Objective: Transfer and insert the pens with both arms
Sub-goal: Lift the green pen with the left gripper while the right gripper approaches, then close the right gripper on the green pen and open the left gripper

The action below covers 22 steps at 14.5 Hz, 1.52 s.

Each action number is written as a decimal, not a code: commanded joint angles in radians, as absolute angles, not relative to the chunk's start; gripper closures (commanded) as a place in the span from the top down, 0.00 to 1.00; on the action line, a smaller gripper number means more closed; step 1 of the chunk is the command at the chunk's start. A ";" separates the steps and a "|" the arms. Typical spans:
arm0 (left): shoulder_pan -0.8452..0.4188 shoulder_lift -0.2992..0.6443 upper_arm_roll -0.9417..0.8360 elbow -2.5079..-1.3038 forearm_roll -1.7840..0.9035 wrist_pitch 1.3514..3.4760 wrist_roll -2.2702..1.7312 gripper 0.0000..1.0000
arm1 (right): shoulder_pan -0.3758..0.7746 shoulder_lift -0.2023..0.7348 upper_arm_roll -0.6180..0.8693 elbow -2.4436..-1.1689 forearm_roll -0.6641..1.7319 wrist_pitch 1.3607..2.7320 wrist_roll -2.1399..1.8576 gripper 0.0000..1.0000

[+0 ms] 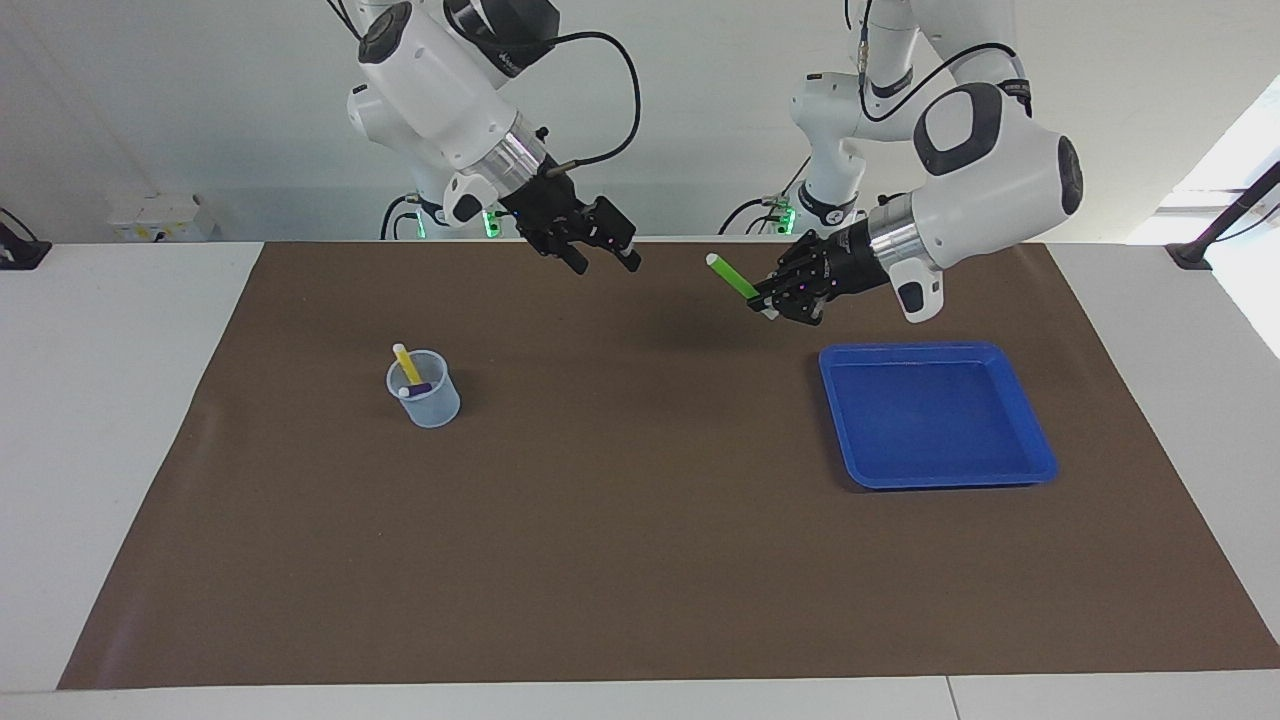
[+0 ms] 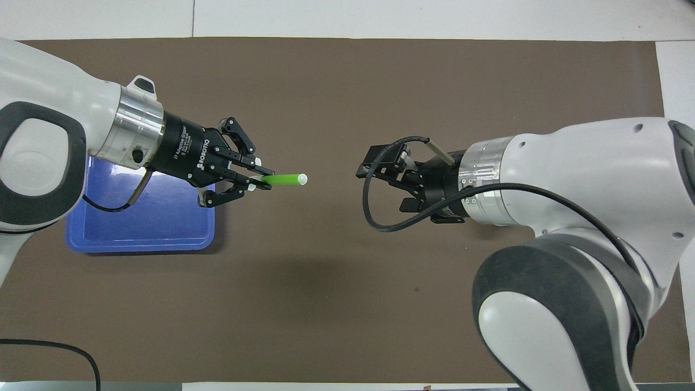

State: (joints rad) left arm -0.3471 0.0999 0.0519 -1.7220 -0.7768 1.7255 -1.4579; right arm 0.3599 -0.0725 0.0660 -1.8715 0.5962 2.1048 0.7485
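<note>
Brightness: both views bright and evenly lit.
Light source: strong daylight at the facing view's right edge, in its upper half, beyond the left arm, blown out to white.
Shadows: soft, faint dark patches on the matte brown table mat (image 1: 640, 560) under the raised arms; a narrow one beside the glossy blue plastic tray (image 1: 1040, 470).
Glare: pale sheen on the tray's floor in the overhead view.
Focus: sharp throughout; no motion blur.
Distortion: none noticeable at the edges.
</note>
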 commanded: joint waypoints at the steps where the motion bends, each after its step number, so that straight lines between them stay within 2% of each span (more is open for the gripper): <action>1: -0.420 0.022 0.063 -1.833 -0.795 1.830 -1.546 0.00 | 0.397 -0.083 0.064 -1.875 0.615 2.181 0.839 1.00; 3: -0.443 -0.003 0.063 -1.867 -0.795 1.879 -1.591 0.00 | 0.434 -0.083 0.064 -1.881 0.612 2.238 0.833 1.00; 7: -0.453 -0.046 0.061 -1.925 -0.834 1.910 -1.600 0.00 | 0.436 -0.089 0.064 -1.893 0.612 2.241 0.819 1.00; 13: -0.492 -0.087 0.061 -1.973 -0.845 1.996 -1.673 0.00 | 0.454 -0.091 0.064 -1.904 0.612 2.287 0.825 0.80; 19: -0.511 -0.106 0.061 -1.991 -0.848 2.025 -1.692 0.00 | 0.469 -0.092 0.064 -1.914 0.612 2.286 0.812 0.72; 22: -0.509 -0.107 0.061 -1.991 -0.857 2.029 -1.692 0.00 | 0.468 -0.094 0.064 -1.914 0.612 2.281 0.798 0.64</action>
